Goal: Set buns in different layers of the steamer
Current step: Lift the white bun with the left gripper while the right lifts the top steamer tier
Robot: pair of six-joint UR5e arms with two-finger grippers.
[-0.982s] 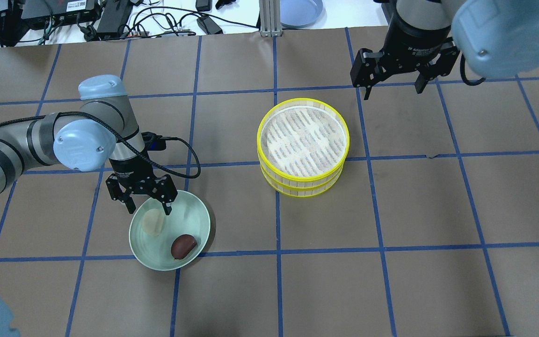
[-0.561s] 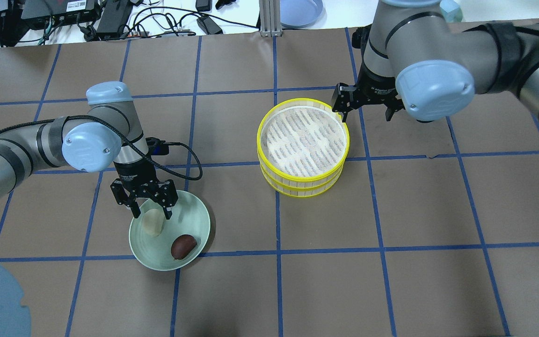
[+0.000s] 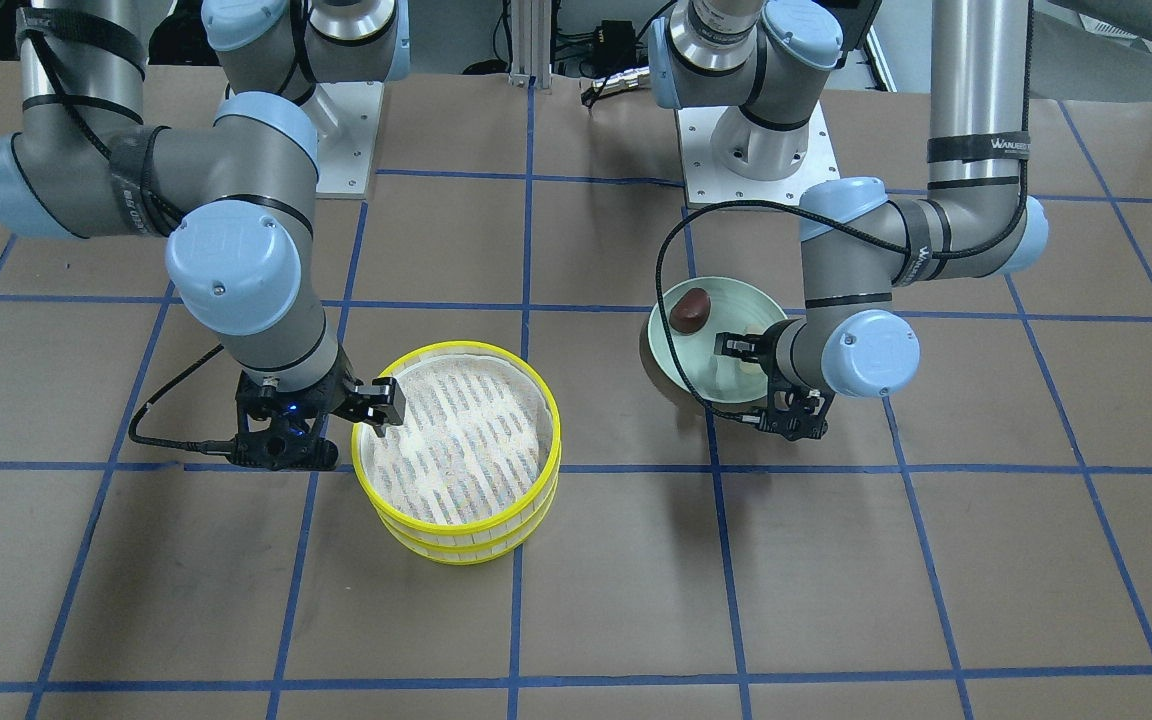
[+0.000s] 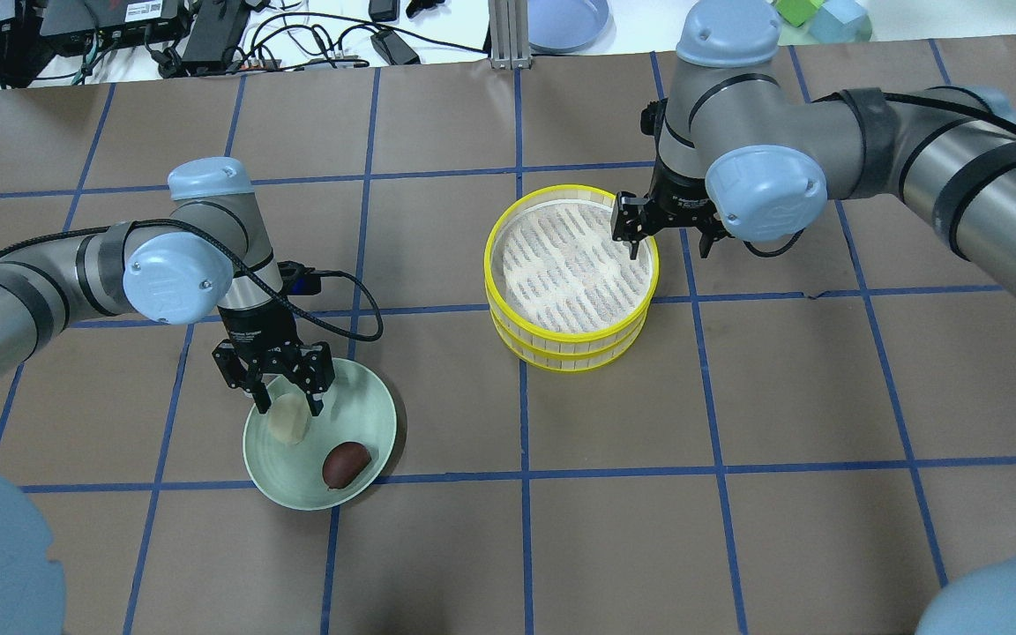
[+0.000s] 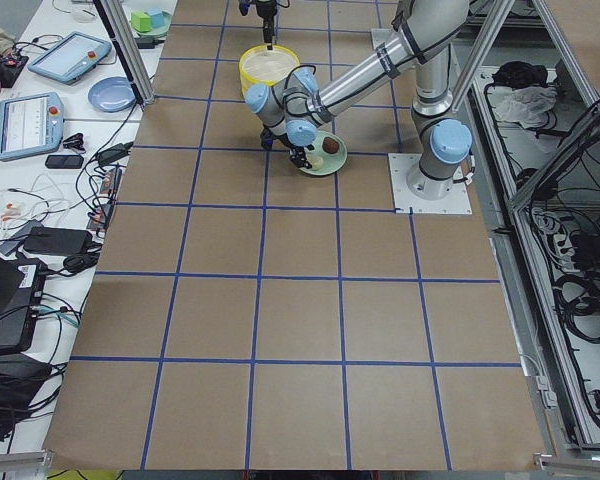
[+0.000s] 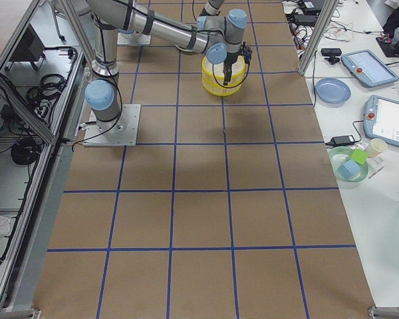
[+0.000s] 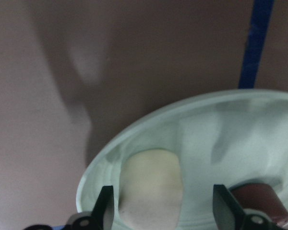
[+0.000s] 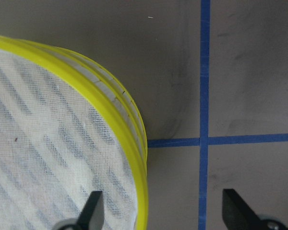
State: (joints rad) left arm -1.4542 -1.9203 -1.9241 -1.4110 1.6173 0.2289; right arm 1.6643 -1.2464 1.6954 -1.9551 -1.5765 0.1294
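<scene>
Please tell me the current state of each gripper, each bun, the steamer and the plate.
cream bun: on the plate, not gripped.
reddish-brown bun: on the plate, untouched.
steamer: tiers stacked, top tier empty.
plate: holds both buns.
left gripper: open, straddling the cream bun.
right gripper: open, straddling the steamer rim.

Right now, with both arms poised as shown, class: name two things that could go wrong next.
1. The left claw straddles the cream-white bun close to the pale green plate's rim; closing may squash it or tip the plate.
2. The right claw straddles one side of the yellow-rimmed two-tier steamer; lifting there could tilt the top tier.
</scene>
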